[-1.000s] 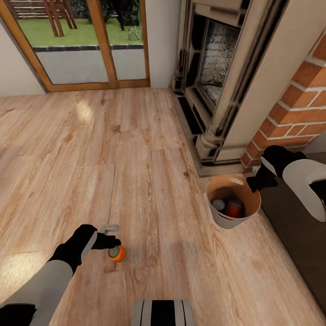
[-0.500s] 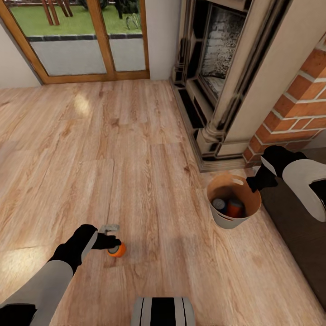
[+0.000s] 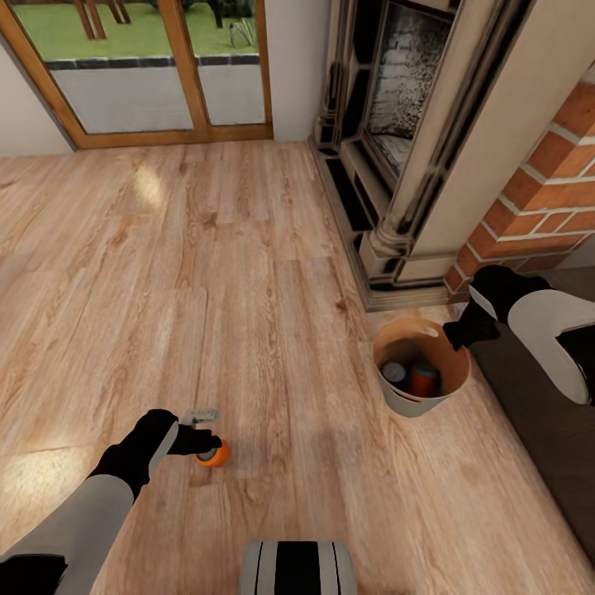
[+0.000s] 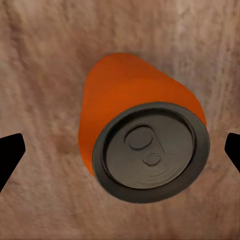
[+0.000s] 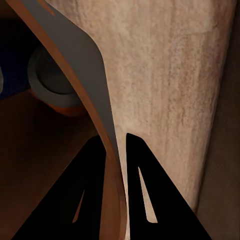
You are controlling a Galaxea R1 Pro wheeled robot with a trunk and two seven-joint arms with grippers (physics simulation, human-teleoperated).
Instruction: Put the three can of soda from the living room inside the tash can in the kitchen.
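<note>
Orange can [image 4: 142, 145] stands upright on wood floor [image 3: 273, 248], right under my left pincer [image 3: 201, 445], between its wide-open fingers [image 4: 10, 152]. Grey top faces pincer. I go straight down. Right pincer [image 5: 115, 150] pinches bin [image 3: 417, 402] rim; two cans inside.

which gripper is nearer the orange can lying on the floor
Left. The left gripper is right over the orange can, its open fingers either side of it. The right gripper is far across the floor, pinching the bin rim.
</note>
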